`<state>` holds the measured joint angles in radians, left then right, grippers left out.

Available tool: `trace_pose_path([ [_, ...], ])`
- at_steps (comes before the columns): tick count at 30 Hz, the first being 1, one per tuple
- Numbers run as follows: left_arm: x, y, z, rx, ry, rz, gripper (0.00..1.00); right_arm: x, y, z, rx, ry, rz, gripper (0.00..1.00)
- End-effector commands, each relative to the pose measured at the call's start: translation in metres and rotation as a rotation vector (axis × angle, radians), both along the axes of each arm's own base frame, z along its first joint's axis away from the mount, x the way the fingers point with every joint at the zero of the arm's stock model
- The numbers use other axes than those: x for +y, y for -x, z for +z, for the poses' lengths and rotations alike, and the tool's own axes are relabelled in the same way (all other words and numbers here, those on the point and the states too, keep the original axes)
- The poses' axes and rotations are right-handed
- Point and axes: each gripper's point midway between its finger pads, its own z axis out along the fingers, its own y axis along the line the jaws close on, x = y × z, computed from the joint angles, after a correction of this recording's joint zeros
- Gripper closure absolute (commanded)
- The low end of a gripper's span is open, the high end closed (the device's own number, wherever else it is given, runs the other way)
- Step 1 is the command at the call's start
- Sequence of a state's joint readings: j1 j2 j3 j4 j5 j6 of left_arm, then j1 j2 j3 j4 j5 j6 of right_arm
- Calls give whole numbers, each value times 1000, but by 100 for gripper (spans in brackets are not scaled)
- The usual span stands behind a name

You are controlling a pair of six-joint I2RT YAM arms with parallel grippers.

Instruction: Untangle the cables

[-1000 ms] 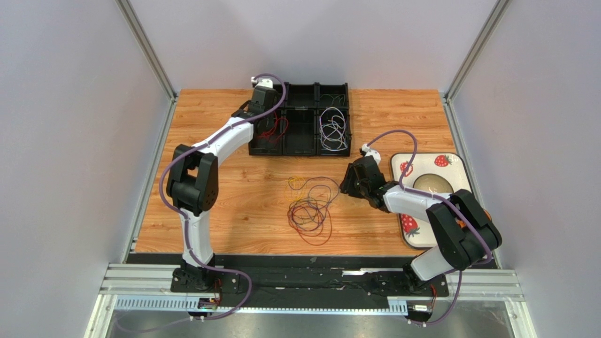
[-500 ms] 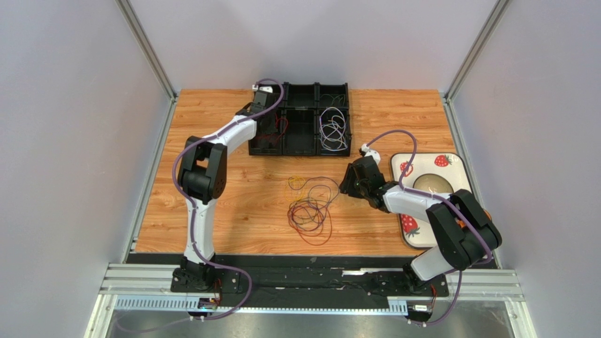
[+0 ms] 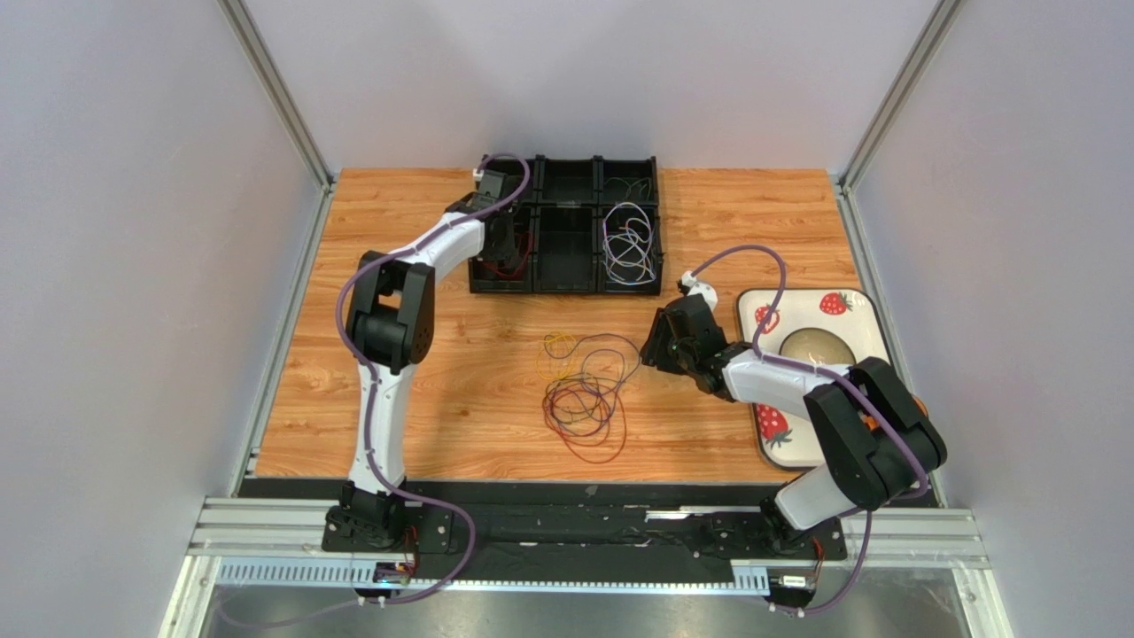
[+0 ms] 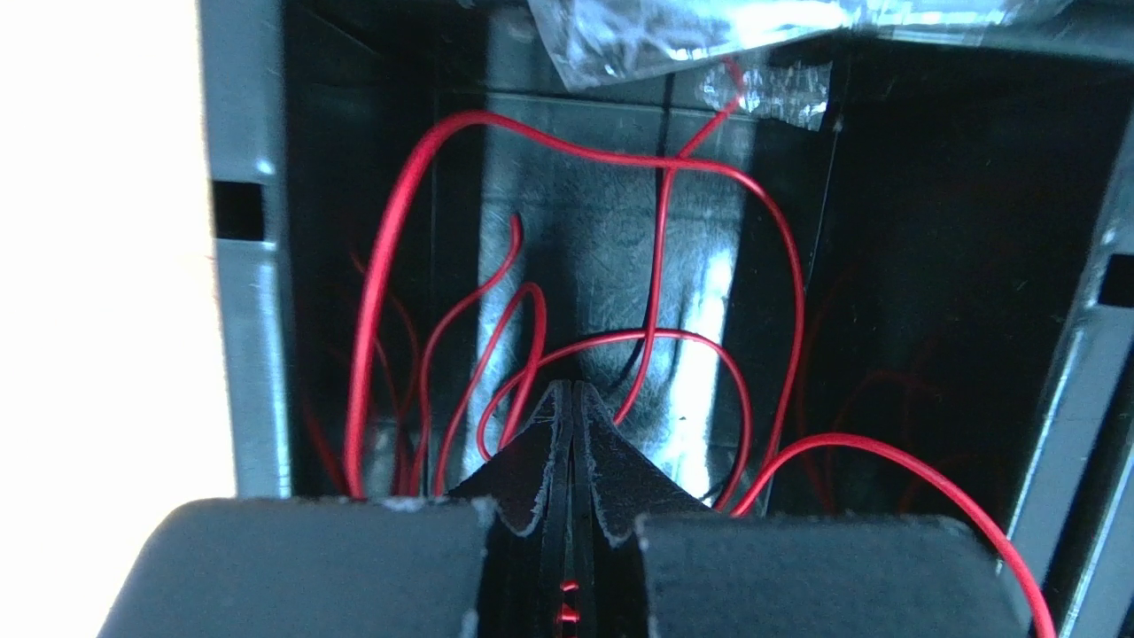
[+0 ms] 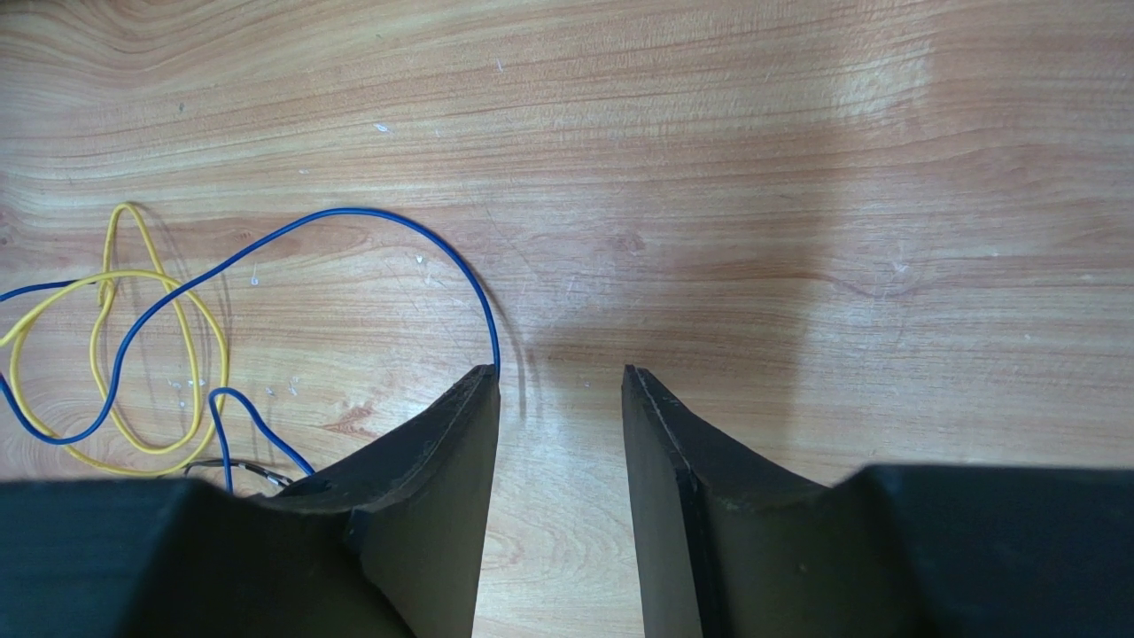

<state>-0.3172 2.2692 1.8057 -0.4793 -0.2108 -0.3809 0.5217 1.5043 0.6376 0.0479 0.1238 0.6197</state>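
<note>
Left fingers (image 4: 572, 406) closed in the left compartment of the black plastic compartmented tray (image 3: 565, 253); red glint in their seam, so they look pinched on the thin red wire (image 4: 662, 253) looped there. Lift without releasing and it drags out. Right fingers (image 5: 559, 379) open over the wooden table (image 3: 439, 399) on the tray's near side. Thin blue wire (image 5: 386, 215) touches one fingertip (image 5: 469, 406) from outside, so closing likely misses. Tangle of dark, yellow and blue wires (image 3: 586, 399) lies there too.

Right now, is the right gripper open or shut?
Open: the right gripper shows bare table between its fingers; the blue cable reaches one finger.
</note>
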Motion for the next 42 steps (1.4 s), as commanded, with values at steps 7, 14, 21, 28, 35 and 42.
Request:
trace_pose_path([
  [7,-8,-26,80,-173,53,-24,92,5,-15,12,-46,6,-8,57],
  [14,-13,-16,141,-264,115,-45,89,6,-14,13,-48,13,-4,57],
  [21,-20,19,163,-303,156,-83,72,7,-12,11,-49,30,5,57],
  [28,-34,79,166,-325,188,-142,40,10,-10,13,-63,46,13,57],
  [35,-66,154,129,-266,306,-267,35,11,-7,17,-86,60,8,58],
  [42,-85,225,84,-229,359,-366,35,6,-2,25,-142,87,-25,59],
])
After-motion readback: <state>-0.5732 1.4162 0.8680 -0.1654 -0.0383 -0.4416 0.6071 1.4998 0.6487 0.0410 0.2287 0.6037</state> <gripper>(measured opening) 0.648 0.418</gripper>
